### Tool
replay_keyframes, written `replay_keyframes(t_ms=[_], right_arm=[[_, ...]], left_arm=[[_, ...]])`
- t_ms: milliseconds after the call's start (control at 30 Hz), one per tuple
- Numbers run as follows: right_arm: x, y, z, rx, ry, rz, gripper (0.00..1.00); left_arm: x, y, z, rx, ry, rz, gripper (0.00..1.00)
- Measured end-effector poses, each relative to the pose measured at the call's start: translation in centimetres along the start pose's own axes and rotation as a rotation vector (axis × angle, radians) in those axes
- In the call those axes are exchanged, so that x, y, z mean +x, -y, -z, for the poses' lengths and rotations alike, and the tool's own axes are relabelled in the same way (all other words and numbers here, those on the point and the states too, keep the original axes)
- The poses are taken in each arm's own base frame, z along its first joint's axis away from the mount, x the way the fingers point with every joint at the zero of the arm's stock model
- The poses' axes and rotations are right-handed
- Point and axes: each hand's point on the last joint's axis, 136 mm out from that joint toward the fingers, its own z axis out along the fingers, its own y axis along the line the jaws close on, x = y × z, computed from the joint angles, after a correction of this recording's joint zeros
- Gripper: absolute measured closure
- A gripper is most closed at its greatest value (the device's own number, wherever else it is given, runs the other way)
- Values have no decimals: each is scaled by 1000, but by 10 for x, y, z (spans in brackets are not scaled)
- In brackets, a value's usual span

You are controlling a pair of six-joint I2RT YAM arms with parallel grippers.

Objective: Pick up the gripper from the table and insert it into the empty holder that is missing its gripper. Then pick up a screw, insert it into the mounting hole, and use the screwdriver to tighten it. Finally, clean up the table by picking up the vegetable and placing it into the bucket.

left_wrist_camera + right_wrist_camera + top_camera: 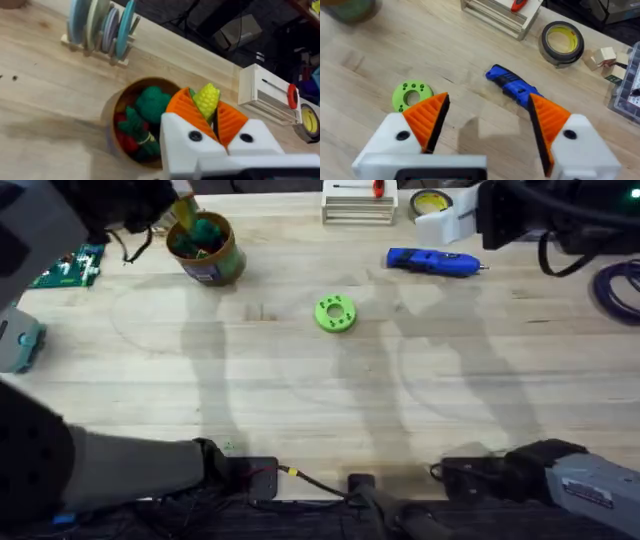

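Note:
In the left wrist view my left gripper (206, 107) is shut on the yellow-green vegetable (207, 96), held between the orange fingers just above the bucket (111, 116), which holds green and red toy pieces. From overhead the left gripper (185, 212) hangs over the bucket (207, 250) at the table's back left. My right gripper (489, 98) is open above the blue screwdriver (512, 86), which lies on the table at the back right (432, 261), with the right gripper (448, 224) just behind it. The loose gripper piece, holder and screw are out of view.
A green ring disc (335, 313) lies mid-table. A white rack with a red-handled tool (360, 200) and a yellow tape roll (432, 200) sit at the back edge. A circuit board (68, 267) lies at the left. A plate rack (100, 25) stands behind the bucket.

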Motion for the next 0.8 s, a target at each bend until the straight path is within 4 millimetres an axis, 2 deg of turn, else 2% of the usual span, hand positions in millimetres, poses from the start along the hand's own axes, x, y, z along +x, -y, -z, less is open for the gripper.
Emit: replay_keyframes(t_ms=[233,433,467,600,633,767,800], right_arm=[[0,0,0,0,0,0,10],[0,0,0,0,0,0,10],[0,0,0,0,0,0,10],[0,0,0,0,0,0,10],[0,0,0,0,0,0,10],[0,0,0,0,0,0,10],[0,0,0,0,0,0,10]], left_arm=[[22,8,-35,35,-52,-31,973],[35,8,-40,44,-94,-110,972],[36,8,-39,45,-98,-125,941],[36,8,-39,47,-98,-156,748],[37,8,-40,47,-99,-162,666],[39,9,-39,55,-108,-172,139],[38,10,-39,59,-106,-172,43]])
